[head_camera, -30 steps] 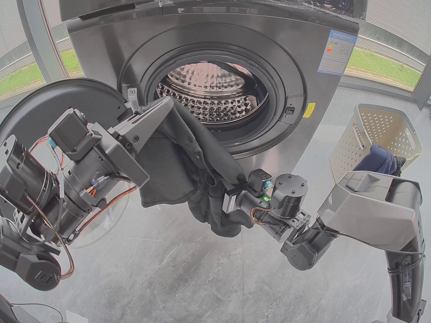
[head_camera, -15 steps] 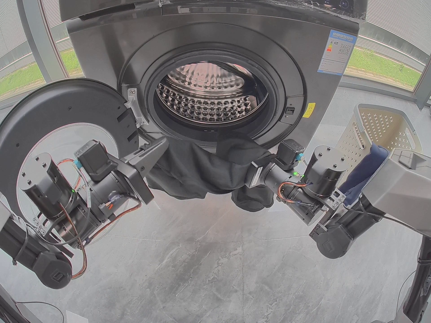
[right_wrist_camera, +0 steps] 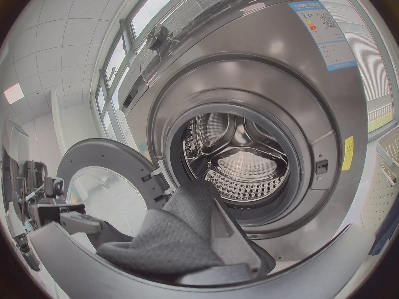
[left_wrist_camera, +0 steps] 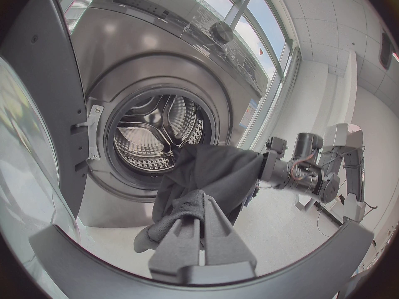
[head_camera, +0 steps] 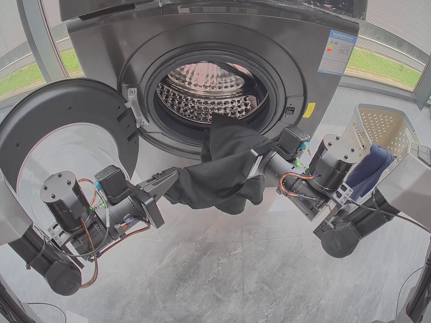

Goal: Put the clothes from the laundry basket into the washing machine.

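Observation:
A black garment hangs stretched between my two grippers, just below the open drum of the washing machine. One corner of it stands up against the drum's lower lip. My left gripper is shut on the garment's left end; in the left wrist view the fingers pinch a fold of cloth. My right gripper is shut on the right end, wrapped in cloth. The cream laundry basket stands to the right with a blue garment in it.
The round machine door is swung open to the left, close behind my left arm. Grey floor lies open in front of the machine. Windows run behind the machine on both sides.
My left gripper has dropped from beside the drum opening to well below it. The right gripper has risen and moved right, towards the drum's lip. The garment went along with both.

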